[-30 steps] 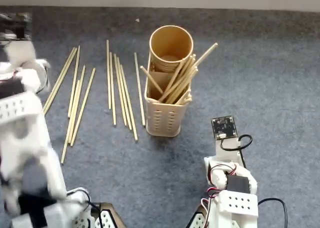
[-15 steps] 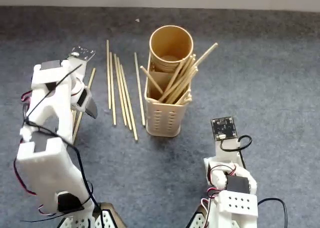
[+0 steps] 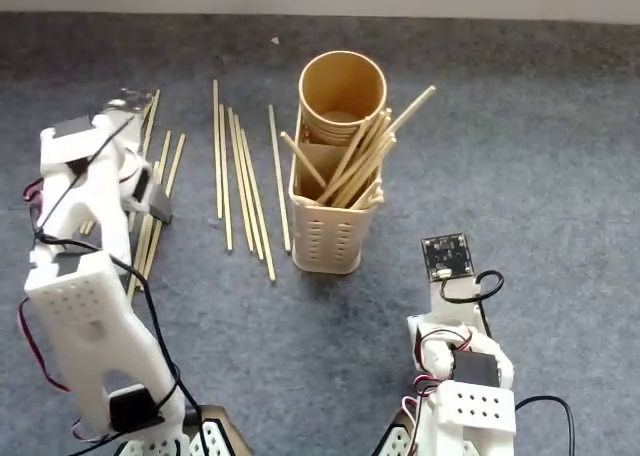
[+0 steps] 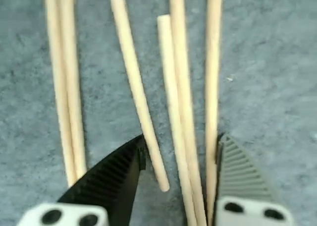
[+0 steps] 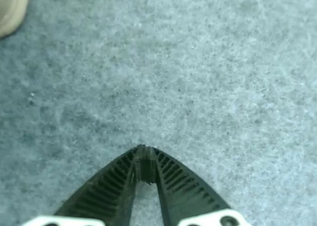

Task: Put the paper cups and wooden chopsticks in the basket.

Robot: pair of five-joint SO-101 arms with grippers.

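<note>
Chopsticks lay loose on the desk beside the basket as the left end effector, jaws wide and empty, hung low over a few of them, apparently set to pick. Closing cleanly on one looked the next need. A paper cup and several sticks already stood in the basket. The right end effector, closed on nothing, sat over bare desk.

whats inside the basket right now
The basket holds a cup upright in its far compartment and a bundle of chopsticks leaning out of the near one. The sticks' lower ends and the basket floor are covered; whether more cups are nested cannot be told.
</note>
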